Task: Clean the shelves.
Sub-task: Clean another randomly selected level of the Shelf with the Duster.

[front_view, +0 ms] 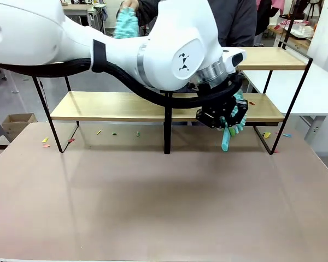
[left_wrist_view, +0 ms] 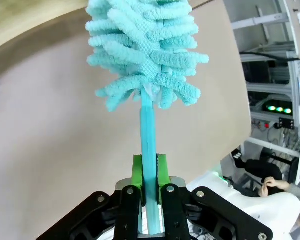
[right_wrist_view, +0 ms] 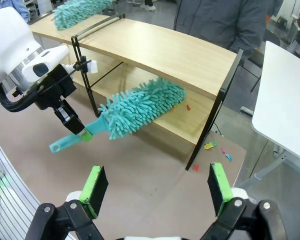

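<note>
Small coloured scraps lie on the brown worktop near its far left corner, by the left foot of the shelves. The shelves stand along the worktop's far edge and span most of its width: two light-wood boards in a thin black frame with a black centre post. On the upper board, left of the centre post, a person at the far side holds a second duster, also teal and fluffy. The white left arm comes in from the left edge and reaches past the centre post. The left gripper hangs in front of the lower board's right half, and the left wrist view shows its green pads clamped together on the thin teal handle of a duster. In the right wrist view the duster's fluffy head lies over the lower board near the shelves' right end, and its handle slants out and down past the board's front edge. A red scrap sits on that board just beside the head, and more scraps are scattered on the worktop around the right foot of the frame. The right gripper hovers above the worktop's right side, jaws wide apart and holding nothing, and a white table stands beyond the right edge.
</note>
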### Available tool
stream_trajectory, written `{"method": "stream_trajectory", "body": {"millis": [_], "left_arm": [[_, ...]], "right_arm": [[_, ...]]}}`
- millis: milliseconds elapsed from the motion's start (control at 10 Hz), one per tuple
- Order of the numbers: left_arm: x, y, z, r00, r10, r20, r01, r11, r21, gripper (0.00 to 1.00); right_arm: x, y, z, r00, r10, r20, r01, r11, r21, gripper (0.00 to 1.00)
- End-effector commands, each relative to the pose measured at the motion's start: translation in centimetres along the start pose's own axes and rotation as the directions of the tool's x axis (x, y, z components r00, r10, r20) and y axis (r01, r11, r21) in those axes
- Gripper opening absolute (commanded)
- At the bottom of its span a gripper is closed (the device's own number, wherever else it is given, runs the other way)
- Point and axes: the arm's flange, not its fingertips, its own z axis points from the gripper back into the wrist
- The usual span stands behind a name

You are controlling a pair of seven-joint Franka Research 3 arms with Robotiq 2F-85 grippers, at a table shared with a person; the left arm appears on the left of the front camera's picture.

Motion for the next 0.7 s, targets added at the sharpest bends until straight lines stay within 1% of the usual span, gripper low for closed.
{"method": "stream_trajectory", "body": {"millis": [0, 200, 300, 400, 500, 600], "left_arm": [[1.7, -2.0, -0.4, 0.998, -0.055, -0.014, 0.055, 0.998, -0.009, 0.12], [2.6, -4.3, -1.2, 0.997, -0.07, -0.012, 0.069, 0.996, -0.055, 0.12], [3.5, -6.1, -1.9, 0.996, -0.088, 0.001, 0.087, 0.99, -0.111, 0.12], [4.0, -8.0, -2.8, 0.992, -0.128, -0.004, 0.123, 0.964, -0.236, 0.12], [4.2, -8.9, -3.3, 0.99, -0.14, 0.005, 0.133, 0.934, -0.332, 0.12], [4.2, -8.6, -3.0, 0.991, -0.118, 0.059, 0.132, 0.929, -0.345, 0.12]], "right_arm": [[0.0, -0.1, 0.1, 1.0, -0.001, 0.001, 0.001, 1.0, -0.003, 1.0], [0.0, -0.1, 0.1, 1.0, -0.001, 0.001, 0.001, 1.0, -0.003, 1.0], [0.0, -0.1, 0.1, 1.0, -0.001, 0.001, 0.001, 1.0, -0.003, 1.0], [0.0, -0.1, 0.1, 1.0, -0.001, 0.001, 0.001, 1.0, -0.003, 1.0], [0.0, -0.1, 0.1, 1.0, -0.001, 0.001, 0.001, 1.0, -0.003, 1.0], [0.0, -0.1, 0.1, 1.0, -0.001, 0.001, 0.001, 1.0, -0.003, 1.0]]}}
